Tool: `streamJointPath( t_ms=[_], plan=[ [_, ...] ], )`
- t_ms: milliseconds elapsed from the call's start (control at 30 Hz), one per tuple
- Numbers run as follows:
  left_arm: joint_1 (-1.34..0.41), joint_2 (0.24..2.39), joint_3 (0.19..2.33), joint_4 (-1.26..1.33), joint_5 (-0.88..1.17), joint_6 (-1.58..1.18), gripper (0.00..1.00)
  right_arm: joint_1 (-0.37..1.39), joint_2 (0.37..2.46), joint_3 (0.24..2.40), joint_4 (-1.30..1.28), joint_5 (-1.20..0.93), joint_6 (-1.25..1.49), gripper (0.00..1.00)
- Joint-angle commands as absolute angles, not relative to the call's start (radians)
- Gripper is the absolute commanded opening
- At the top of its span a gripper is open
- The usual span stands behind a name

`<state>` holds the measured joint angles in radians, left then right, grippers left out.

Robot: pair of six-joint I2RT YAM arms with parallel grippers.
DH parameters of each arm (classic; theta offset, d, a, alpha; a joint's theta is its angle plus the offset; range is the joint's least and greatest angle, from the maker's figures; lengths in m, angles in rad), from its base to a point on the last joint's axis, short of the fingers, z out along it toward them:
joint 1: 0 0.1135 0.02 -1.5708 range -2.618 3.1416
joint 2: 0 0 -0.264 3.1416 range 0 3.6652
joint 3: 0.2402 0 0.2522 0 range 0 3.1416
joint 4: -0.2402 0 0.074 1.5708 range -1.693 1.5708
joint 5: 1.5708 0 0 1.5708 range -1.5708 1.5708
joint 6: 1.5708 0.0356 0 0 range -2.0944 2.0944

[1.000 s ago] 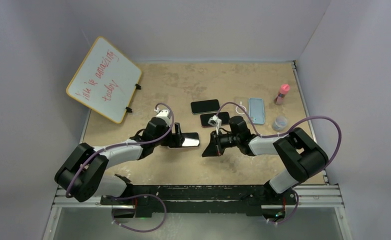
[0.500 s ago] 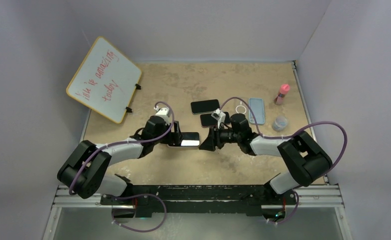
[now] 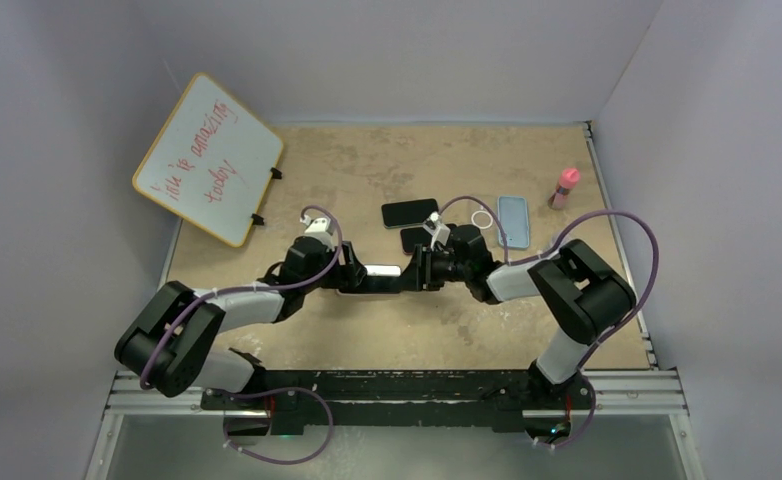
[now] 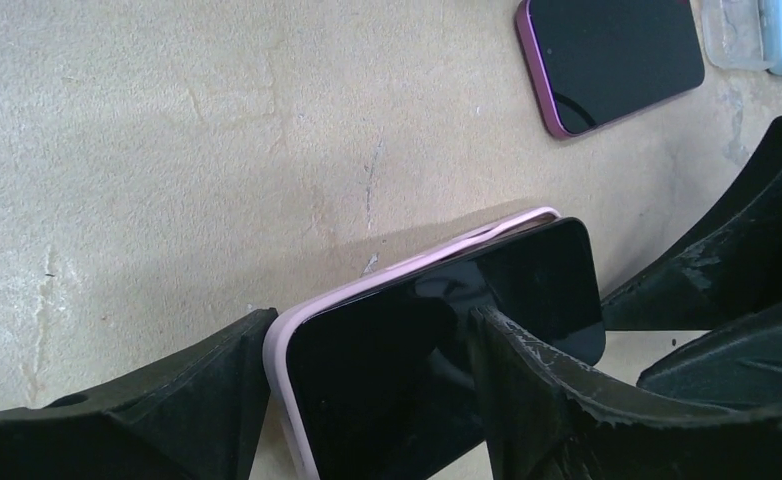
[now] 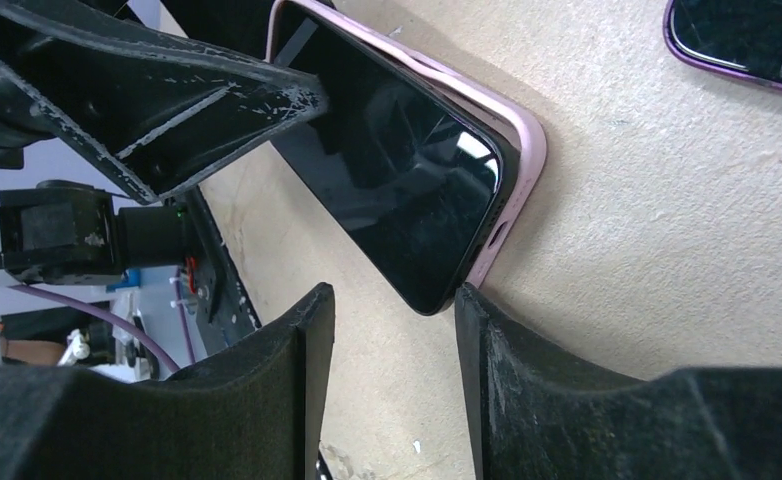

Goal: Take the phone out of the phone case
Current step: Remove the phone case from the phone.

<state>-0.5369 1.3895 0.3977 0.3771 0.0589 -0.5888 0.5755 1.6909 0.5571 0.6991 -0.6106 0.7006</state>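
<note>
**Phone [image 4: 447, 330] in its pink case [image 4: 417, 262], between the open fingers of the left gripper [image 4: 367, 320] and met by the right**

The phone is near the middle of the tabletop [image 3: 367, 170], between the two arms, with its screen dark and one long side tilted up. Whether its lower edge touches the tabletop cannot be told. The left gripper is open around the phone at one end. One finger presses the rim of the pink case and the other reaches over the phone's screen. At the free end, the case rim stands slightly away from the phone's corner.

The right gripper [image 5: 392, 300] faces that free end with its jaws partly apart. The phone's corner lies at their mouth and one finger touches the end of the case, but nothing is pinched between them.

Just beyond the grippers a purple-rimmed phone [image 4: 612, 60] lies flat, with a black phone [image 3: 410, 213] beside it. A light blue case [image 3: 513, 220] lies further right. A whiteboard [image 3: 209, 158] leans at the far left of the tabletop
</note>
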Motion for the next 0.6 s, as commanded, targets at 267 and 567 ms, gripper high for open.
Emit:
streamJointPath(
  t_ms=[267, 567],
  plan=[
    [-0.546, 1.431, 0.315, 0.311, 0.173, -0.691, 0.69, 0.593, 1.725, 0.600, 0.758, -0.564, 0.777, 0.49],
    [-0.546, 1.425, 0.305, 0.301, 0.153, -0.696, 0.68, 0.594, 1.707, 0.578, 0.781, -0.523, 0.777, 0.49]
  ],
)
